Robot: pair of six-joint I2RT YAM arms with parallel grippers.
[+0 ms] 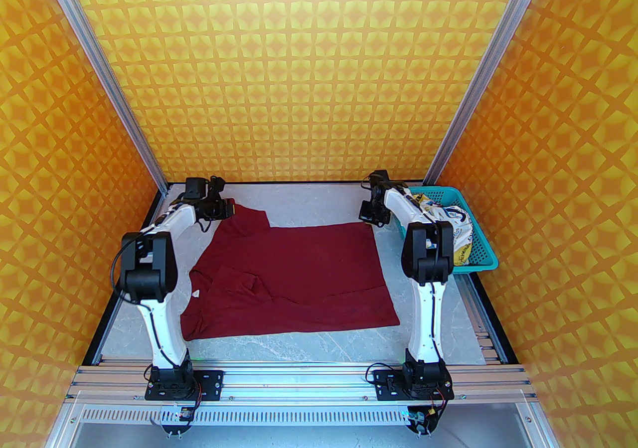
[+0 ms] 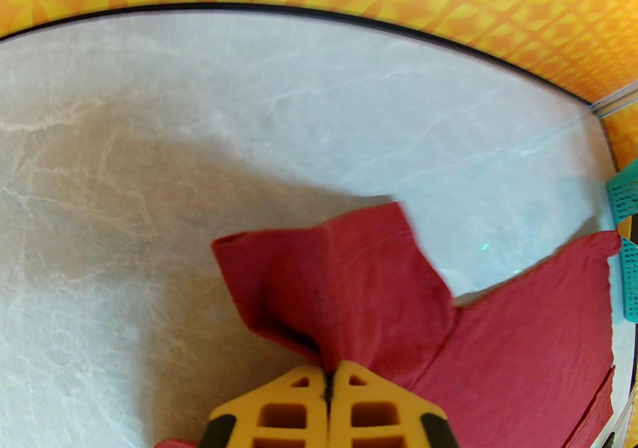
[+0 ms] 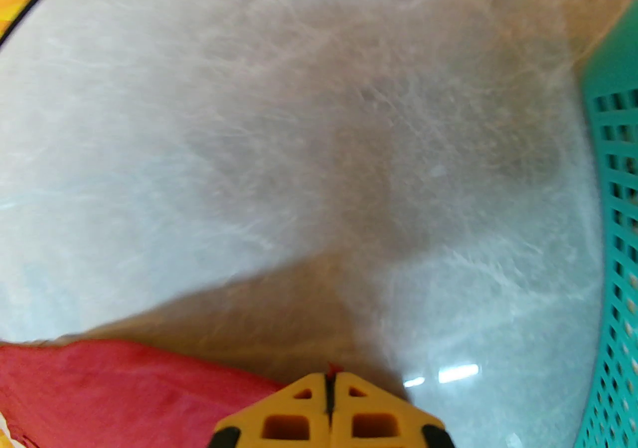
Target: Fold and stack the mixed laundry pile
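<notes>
The dark red T-shirt [image 1: 294,276] lies spread over the grey table, its near-left part rumpled and folded over. At the shirt's far-left sleeve my left gripper [image 1: 227,209] is shut, and the left wrist view shows the yellow fingertips [image 2: 349,386] pinching red cloth [image 2: 349,276] that bunches up ahead of them. My right gripper [image 1: 371,219] sits at the shirt's far-right corner. There the right wrist view shows it [image 3: 331,376] shut, with a sliver of the red shirt [image 3: 124,386] caught between the tips. The white printed garment [image 1: 451,222] lies crumpled in the basket.
A teal perforated basket [image 1: 481,249] stands at the table's far right, just beyond my right arm; its wall shows in the right wrist view [image 3: 615,187]. Bare marbled table [image 1: 299,197] runs behind the shirt to the patterned back wall. Aluminium rails border the near and right edges.
</notes>
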